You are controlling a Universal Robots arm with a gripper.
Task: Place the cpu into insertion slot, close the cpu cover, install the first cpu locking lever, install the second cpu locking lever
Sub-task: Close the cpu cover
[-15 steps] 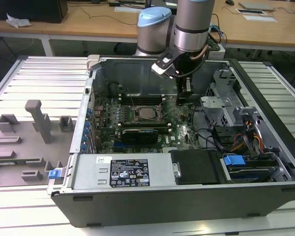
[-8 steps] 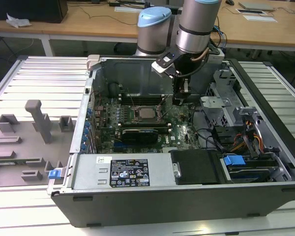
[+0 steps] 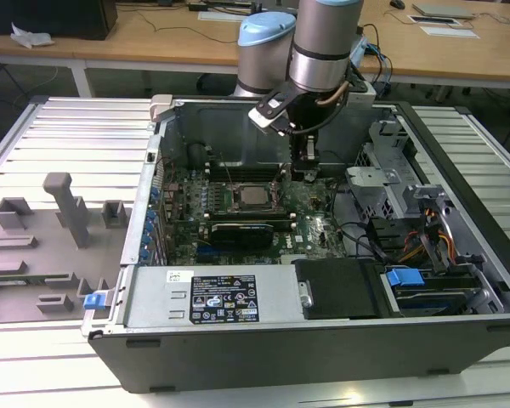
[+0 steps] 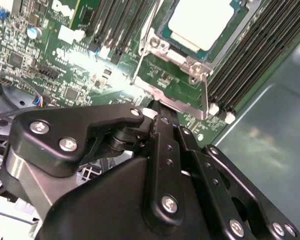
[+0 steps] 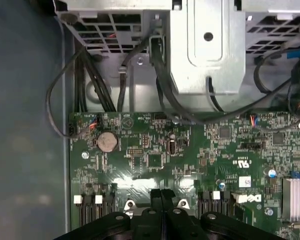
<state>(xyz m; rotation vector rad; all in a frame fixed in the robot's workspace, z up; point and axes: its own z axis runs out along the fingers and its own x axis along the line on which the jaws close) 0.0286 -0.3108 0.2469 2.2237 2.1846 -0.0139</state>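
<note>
Wooden desks stand behind the slatted aluminium table on which the open black computer case lies. My black gripper hangs low over the green motherboard, its fingers pressed together with nothing visible between them. The pale square cpu sits with its thin silver cpu cover open, just beside the gripper, towards the exterior view's left.

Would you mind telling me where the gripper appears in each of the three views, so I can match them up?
Exterior view: the gripper hangs inside the case, at the exterior view's right of the cpu.
Second wrist view: the gripper's tips lie near the cpu.
First wrist view: the gripper's shut tips sit between the white slot clips.
Shared landmark: the green motherboard.
</note>
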